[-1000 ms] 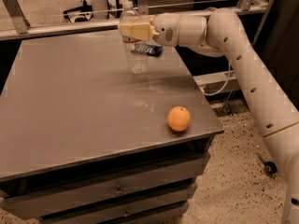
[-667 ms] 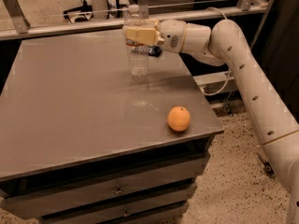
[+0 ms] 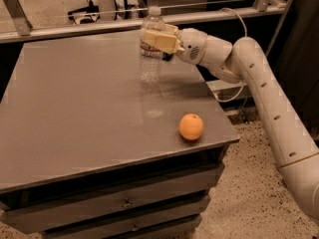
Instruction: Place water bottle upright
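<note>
Water bottle upright on grey table, pincer pinching its label, orange near edge, speckled floor

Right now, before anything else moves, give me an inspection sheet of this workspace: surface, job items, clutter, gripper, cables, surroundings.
Surface: grey table top, flat, with drawers below its front edge.
Job's things: water bottle upright, cap up, toward the far right of the top; cannot tell whether its base touches the surface.
Clutter: orange near the front right corner, apart from the bottle.
Gripper: gripper reaches in from the right, shut around the bottle's label band.
Cables: white cable arcs behind the arm.
Surroundings: metal rail behind the table; speckled floor to the right.
</note>
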